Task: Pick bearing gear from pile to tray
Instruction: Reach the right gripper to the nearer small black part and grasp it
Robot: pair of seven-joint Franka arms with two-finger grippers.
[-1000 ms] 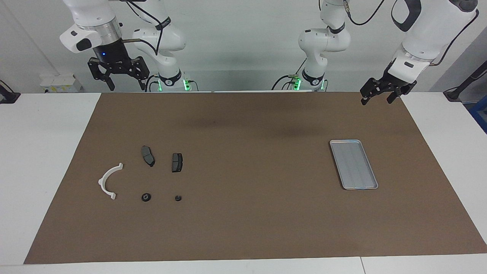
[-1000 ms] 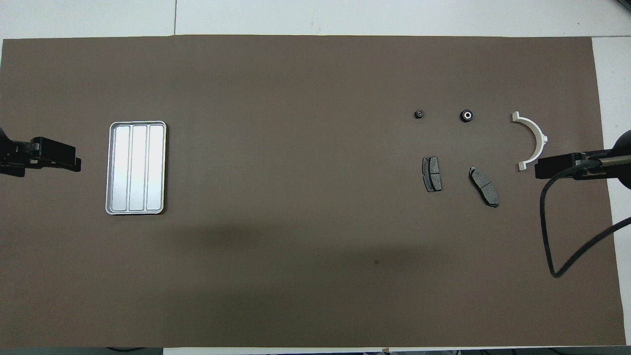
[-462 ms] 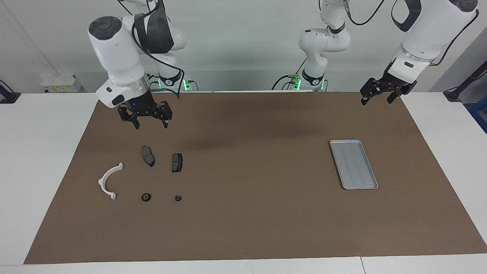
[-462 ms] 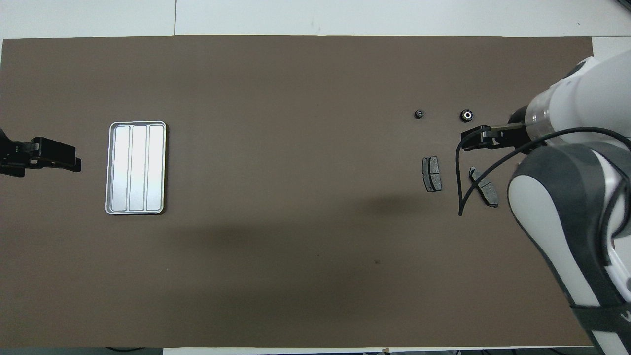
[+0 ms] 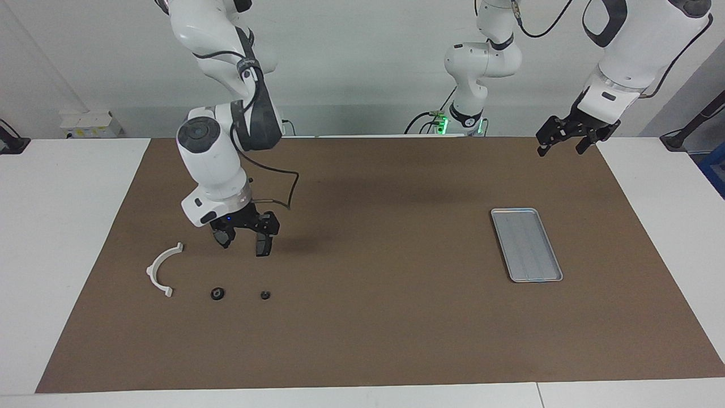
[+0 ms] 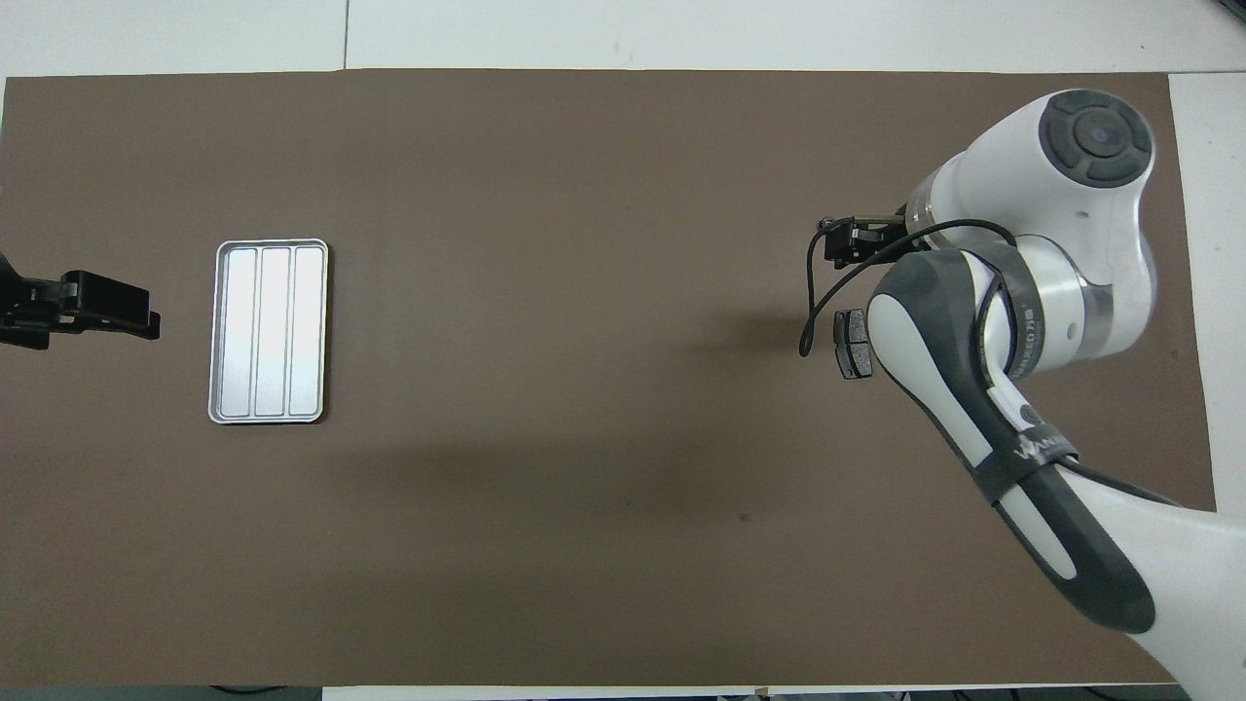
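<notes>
A: Moved: right gripper (image 5: 244,237), from upper left of the facing view down over the brake pads (image 5: 263,243); jaws spread, nothing held.
B: Left gripper (image 5: 571,141)?
A: Waiting upper right, released.
B: Bearing gear (image 5: 217,293)?
A: Lower left, beside white bracket (image 5: 161,270); small, black, round, pale centre. Advice: centre over it, descend straight.
B: Tray (image 5: 527,245)?
A: Right of centre, silver, ridged.

R arm reaches out over the table, wrist pitched down, right gripper (image 5: 244,241) low w/ fingers spread. L arm waits, raised at its own end; left gripper (image 5: 562,144) open, angled down.
</notes>
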